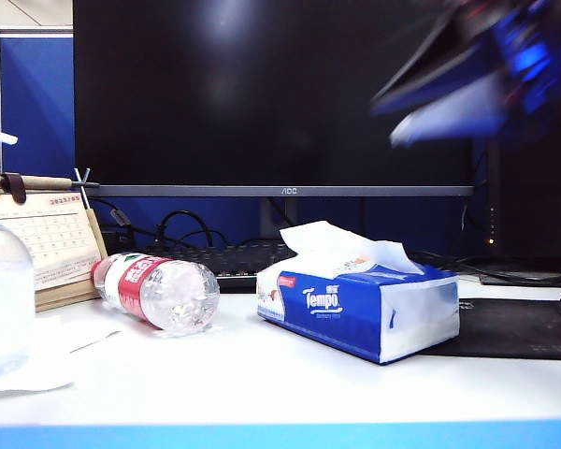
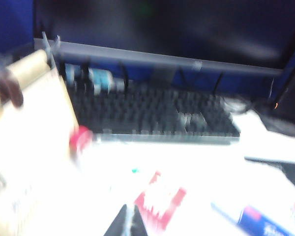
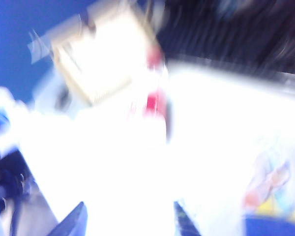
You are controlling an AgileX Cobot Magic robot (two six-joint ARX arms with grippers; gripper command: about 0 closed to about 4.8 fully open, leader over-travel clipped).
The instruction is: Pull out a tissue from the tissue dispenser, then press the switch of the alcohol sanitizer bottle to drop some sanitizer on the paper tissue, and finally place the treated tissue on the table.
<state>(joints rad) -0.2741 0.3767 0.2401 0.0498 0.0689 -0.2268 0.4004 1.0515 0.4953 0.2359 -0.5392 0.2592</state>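
The exterior view is evenly lit and mostly sharp: the tissue dispenser point(image 1: 357, 309) and the red-labelled bottle point(image 1: 159, 290) are crisp, soft shadows lie under them on the tabletop point(image 1: 290, 383), and a faint glare patch sits on the dark monitor point(image 1: 262, 94). The right claw point(image 1: 458, 103) is a motion-smeared streak at its upper right. The left wrist view is overexposed and blurred throughout. The right wrist view is heavily smeared and blown out to white across its middle
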